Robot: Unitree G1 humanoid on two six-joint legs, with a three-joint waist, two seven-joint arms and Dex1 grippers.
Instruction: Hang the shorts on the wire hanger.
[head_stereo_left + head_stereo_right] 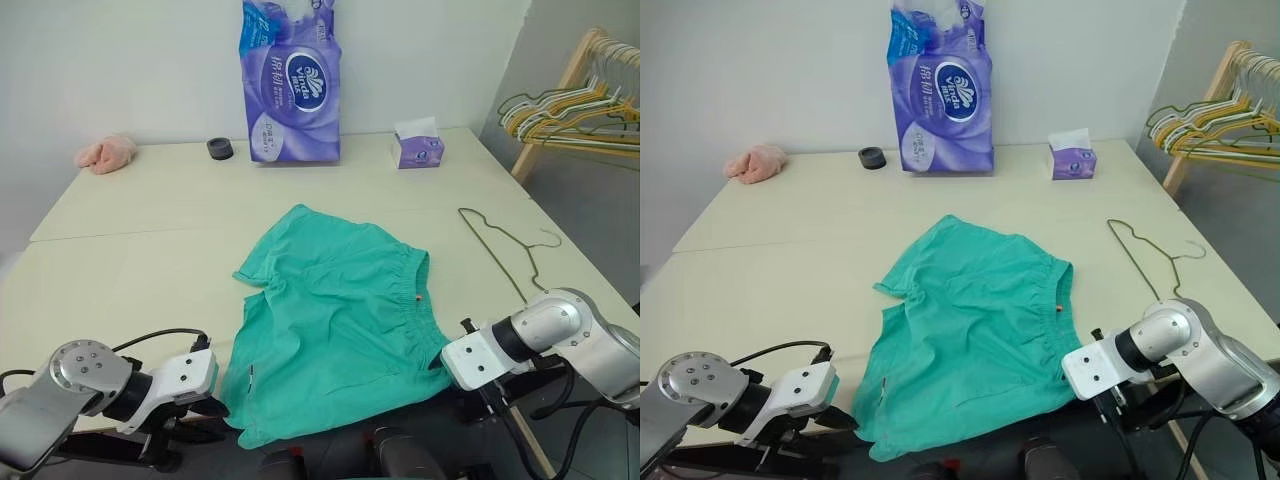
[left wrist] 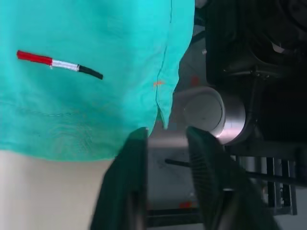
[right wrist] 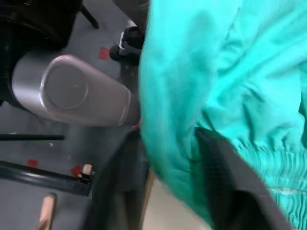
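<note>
Up close, R wrist cam: shorts (image 3: 225, 81) fabric between right gripper (image 3: 168, 158) fingers.

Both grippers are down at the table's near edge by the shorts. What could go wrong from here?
The shorts hang partly over the table's near edge, so they may slide off. Fabric sits between the right gripper's open fingers and could drag along. The hanger lies apart, to the right of the shorts, so a blind reach may knock it.
</note>
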